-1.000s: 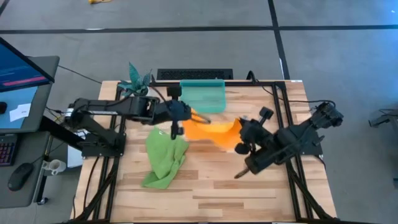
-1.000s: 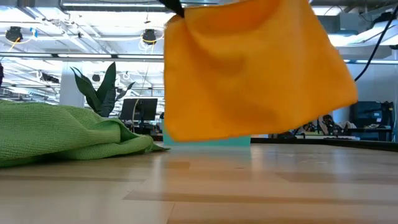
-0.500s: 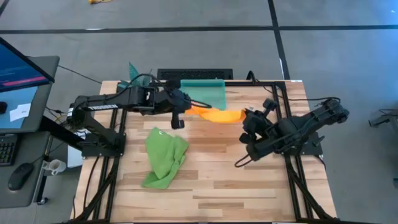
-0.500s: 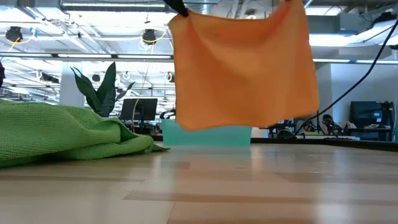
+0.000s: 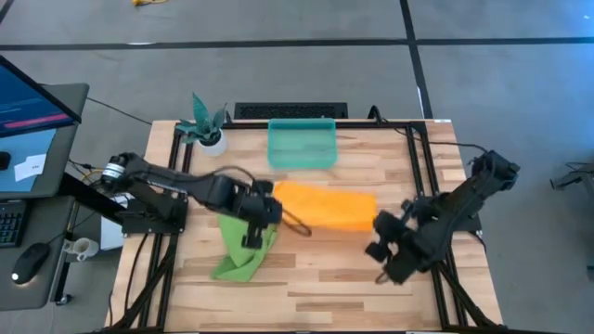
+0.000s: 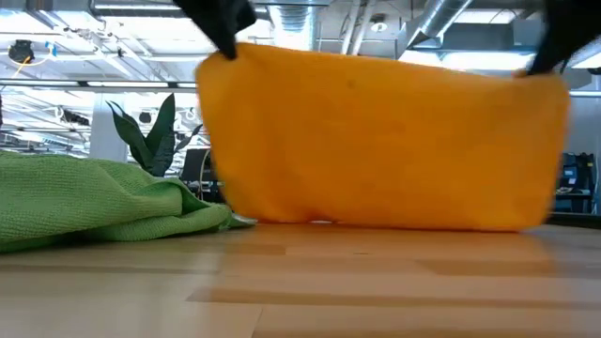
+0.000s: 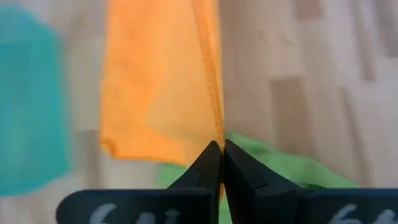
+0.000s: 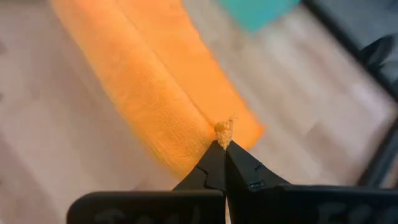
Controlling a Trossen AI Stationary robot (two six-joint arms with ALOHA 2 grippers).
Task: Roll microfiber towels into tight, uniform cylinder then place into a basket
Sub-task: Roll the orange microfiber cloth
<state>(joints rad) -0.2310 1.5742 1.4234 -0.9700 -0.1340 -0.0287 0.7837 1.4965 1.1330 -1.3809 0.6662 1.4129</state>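
Orange towel (image 5: 325,206) hangs stretched between the two pincers, held up as a sheet; in the low view its lower edge sits right at the worktop (image 5: 316,269). Left pincer (image 7: 221,151) pressed together, pinching one top corner of the orange towel. Right pincer (image 8: 222,148) likewise pinched on the opposite corner. Green towel (image 5: 243,243) lies crumpled on the worktop directly under and beside the left pincer. Teal basket (image 5: 302,144) sits on the far side of the orange towel from both pincers, apart from it. Small potted plant (image 5: 206,125) beside the basket, near the worktop's corner.
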